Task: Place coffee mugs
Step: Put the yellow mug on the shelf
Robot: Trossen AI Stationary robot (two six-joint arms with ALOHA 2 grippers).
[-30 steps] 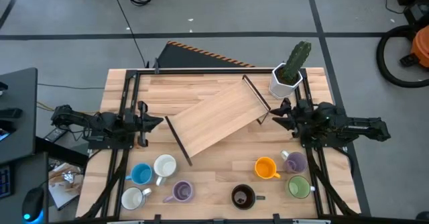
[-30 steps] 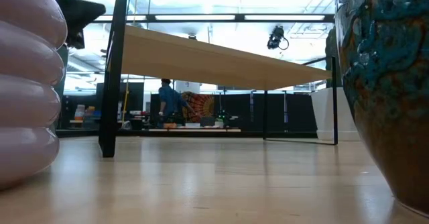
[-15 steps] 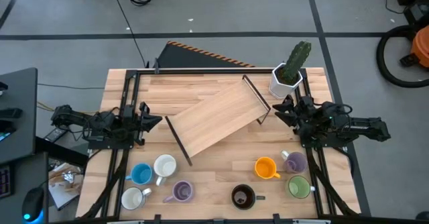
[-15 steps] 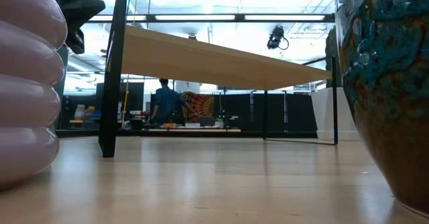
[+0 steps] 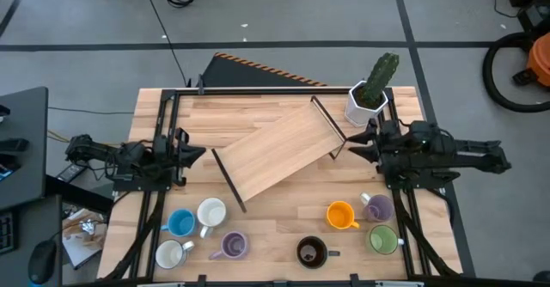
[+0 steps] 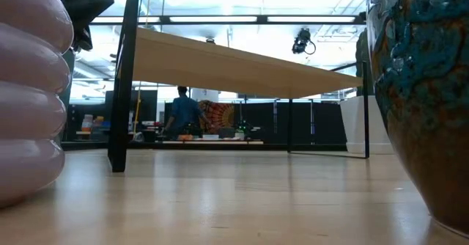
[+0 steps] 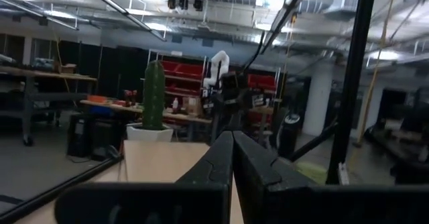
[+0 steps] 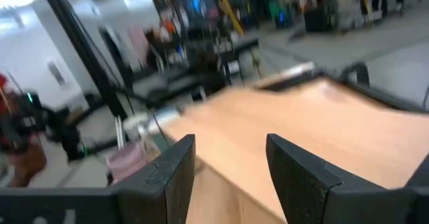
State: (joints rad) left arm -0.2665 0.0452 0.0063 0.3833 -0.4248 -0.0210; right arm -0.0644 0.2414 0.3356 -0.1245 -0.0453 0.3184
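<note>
Eight mugs stand on their bases along the table's near edge: blue [image 5: 180,223], white [image 5: 210,212], white [image 5: 170,254], lavender [image 5: 232,246], dark brown [image 5: 311,252], orange [image 5: 341,215], lavender [image 5: 376,206], green [image 5: 382,239]. The low view shows a lavender mug [image 6: 29,91] and the dark glazed mug [image 6: 425,91] up close. My left gripper [image 5: 196,154] [image 7: 232,163] is shut, at the table's left side, above the mugs. My right gripper [image 5: 352,147] [image 8: 228,163] is open at the right side, beside the shelf's right end.
A low wooden shelf on black legs [image 5: 279,156] [image 6: 242,65] stands slantwise mid-table between the grippers. A white faceted pot with a cactus [image 5: 368,98] [image 7: 153,96] stands at the far right corner. Bare wood [image 5: 275,214] lies between the shelf and the mug row.
My right arm has shifted a little: its rear links have swung toward the table's right edge, while the gripper stays by the shelf's right end. The mugs and the shelf have not moved.
</note>
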